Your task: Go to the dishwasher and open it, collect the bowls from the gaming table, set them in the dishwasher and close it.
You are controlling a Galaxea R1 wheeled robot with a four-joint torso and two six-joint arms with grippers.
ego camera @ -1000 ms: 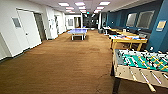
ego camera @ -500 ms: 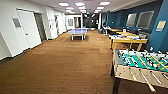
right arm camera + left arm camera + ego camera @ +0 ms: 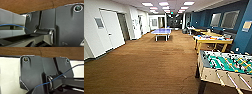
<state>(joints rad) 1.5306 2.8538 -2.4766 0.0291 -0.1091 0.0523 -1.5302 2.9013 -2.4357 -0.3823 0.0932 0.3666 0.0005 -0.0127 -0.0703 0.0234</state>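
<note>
Head camera high, facing down the hall, wrist cameras close above brown carpet (image 3: 146, 65) — shared floor.

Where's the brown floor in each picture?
Head view: the brown floor fills the middle, left of the table-football table.
Left wrist view: floor beyond the robot's dark plate.
Right wrist view: floor beyond the plate.
Shared landmark: the floor; both wrist views also share a blue cable.
</note>
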